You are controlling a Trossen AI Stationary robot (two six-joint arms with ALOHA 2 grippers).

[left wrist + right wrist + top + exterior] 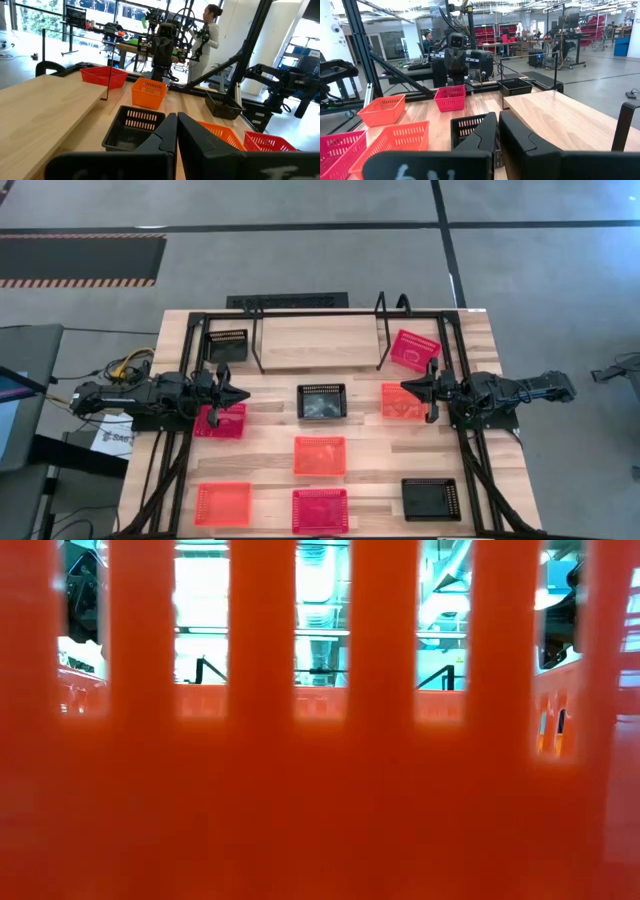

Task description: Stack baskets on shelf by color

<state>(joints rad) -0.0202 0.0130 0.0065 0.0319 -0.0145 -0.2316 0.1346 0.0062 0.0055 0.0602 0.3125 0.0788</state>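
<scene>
Our left gripper (243,393) is clenched on nothing, its fingers (167,131) pressed together and hanging well above the tabletop. Our right gripper (408,388) has its tips nearly closed with a thin slit between them, and we see nothing held there either.

Outward from the left claw, a red basket (220,420) lies just beside and under the fingertips, long axis across the table. A black basket (322,401) sits midway between both claws, about equally near each. The right claw points at an orange basket (402,402) just beside its tip.

The shelf (318,342) lies on the far side of both claws, its board bare; a pink basket (414,349) leans tilted at its right end and another black one (227,344) sits off its left end.

Both arms reach inward from the table's sides, wrists level, facing each other. We judge no basket is stacked yet.
</scene>
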